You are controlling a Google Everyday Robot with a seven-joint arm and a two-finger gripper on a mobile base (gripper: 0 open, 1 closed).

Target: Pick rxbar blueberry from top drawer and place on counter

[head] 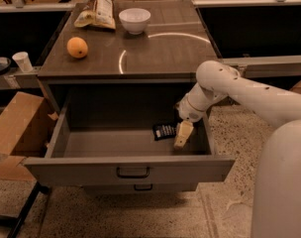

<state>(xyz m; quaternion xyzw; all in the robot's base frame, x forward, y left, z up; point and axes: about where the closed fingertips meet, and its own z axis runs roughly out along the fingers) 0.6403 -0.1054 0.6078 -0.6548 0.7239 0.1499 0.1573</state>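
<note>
The top drawer (125,168) is pulled open. Inside it, at the right rear, lies the rxbar blueberry (165,131), a small dark wrapper with white print. My gripper (182,136) reaches down into the drawer from the right, its pale fingers just to the right of the bar and touching or nearly touching its edge. The white arm comes in from the right over the drawer's side wall. The counter (155,53) is the brown top above the drawer.
On the counter stand an orange (77,47), a white bowl (134,20) and a tan crinkled bag (97,8). The lower drawer's handle (142,187) shows below. A cardboard box (17,128) sits at the left, with a paper cup (23,61) on a side shelf.
</note>
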